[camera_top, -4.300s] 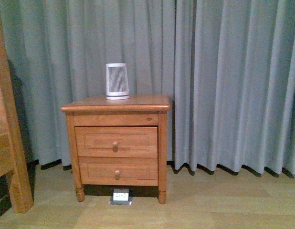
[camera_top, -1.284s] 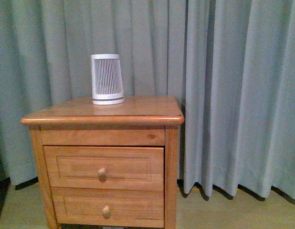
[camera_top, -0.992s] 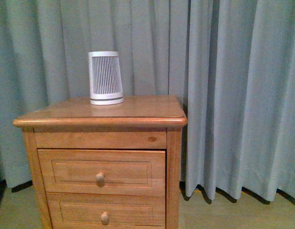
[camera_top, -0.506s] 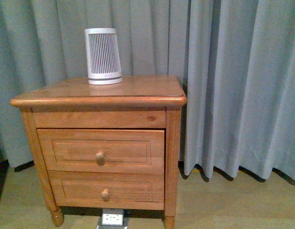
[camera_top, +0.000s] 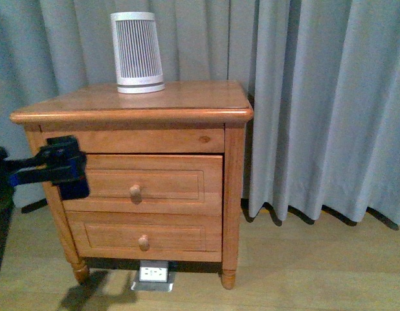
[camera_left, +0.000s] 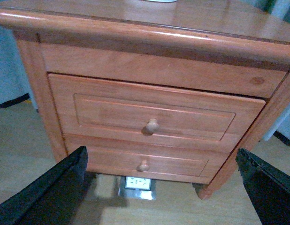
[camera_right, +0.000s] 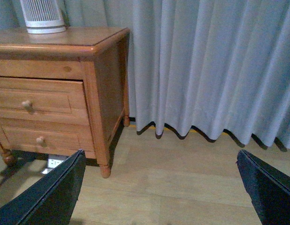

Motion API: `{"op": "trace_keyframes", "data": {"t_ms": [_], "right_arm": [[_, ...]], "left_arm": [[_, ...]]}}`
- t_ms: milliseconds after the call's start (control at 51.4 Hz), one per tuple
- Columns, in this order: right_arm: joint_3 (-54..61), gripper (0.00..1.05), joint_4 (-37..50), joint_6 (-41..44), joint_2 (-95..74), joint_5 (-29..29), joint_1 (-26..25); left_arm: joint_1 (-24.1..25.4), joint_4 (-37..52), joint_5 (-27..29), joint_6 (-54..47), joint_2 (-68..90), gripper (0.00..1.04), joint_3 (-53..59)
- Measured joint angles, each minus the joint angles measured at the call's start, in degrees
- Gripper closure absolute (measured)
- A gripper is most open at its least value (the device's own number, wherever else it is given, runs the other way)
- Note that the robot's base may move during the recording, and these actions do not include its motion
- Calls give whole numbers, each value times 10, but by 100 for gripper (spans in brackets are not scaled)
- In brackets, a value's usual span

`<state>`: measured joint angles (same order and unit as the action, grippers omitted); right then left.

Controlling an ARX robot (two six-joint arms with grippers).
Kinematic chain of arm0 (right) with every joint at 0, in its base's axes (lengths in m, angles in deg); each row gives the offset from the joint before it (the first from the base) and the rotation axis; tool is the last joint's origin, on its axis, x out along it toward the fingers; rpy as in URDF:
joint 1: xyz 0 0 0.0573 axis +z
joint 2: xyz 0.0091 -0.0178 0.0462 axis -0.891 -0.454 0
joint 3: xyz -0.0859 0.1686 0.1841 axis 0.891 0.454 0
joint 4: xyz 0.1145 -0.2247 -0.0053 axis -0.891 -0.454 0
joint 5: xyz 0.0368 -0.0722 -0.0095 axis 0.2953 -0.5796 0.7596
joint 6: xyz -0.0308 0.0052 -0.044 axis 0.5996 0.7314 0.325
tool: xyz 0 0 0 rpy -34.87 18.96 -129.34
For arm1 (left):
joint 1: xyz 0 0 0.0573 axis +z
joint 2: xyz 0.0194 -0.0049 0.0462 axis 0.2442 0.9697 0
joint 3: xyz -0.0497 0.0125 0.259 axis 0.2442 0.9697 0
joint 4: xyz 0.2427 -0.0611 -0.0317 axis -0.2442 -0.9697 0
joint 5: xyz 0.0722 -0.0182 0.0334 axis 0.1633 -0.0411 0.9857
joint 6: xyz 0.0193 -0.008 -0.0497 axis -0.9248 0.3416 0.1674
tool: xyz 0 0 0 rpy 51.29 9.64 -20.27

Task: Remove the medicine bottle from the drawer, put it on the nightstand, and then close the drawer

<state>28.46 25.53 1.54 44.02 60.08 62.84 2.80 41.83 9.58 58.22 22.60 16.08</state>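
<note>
The honey-brown nightstand (camera_top: 187, 97) stands in front of me, seen also in the left wrist view as the nightstand (camera_left: 149, 35). Its upper drawer (camera_top: 167, 181) with a round knob (camera_top: 135, 191) sits nearly shut, its front a little proud of the frame. The medicine bottle is hidden. My left gripper (camera_top: 70, 170) hovers open, level with the drawer's left end and apart from it; its dark fingers (camera_left: 56, 192) frame both drawers. My right gripper (camera_right: 159, 206) is open over bare floor, to the right of the nightstand (camera_right: 95, 84), holding nothing.
A tall white ribbed cylinder (camera_top: 136, 52) stands at the back left of the top. The lower drawer (camera_top: 180, 236) is shut. Grey curtains (camera_top: 316, 97) hang behind and to the right. A floor socket (camera_top: 153, 273) sits under the nightstand on the wooden floor (camera_top: 303, 265).
The front view has come closer to the nightstand and tipped downward. My left gripper has entered the view at the left, by the upper drawer.
</note>
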Motion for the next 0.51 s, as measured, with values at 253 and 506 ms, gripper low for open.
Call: {"op": "trace_keyframes", "data": {"t_ms": [253,506], "right_arm": [[0,7,0,0,0,0,0],[0,7,0,0,0,0,0]], "left_arm": [[-29,65,1,-39,176,7,-120],[-32,64,-5,-59,330,7,-255]]}}
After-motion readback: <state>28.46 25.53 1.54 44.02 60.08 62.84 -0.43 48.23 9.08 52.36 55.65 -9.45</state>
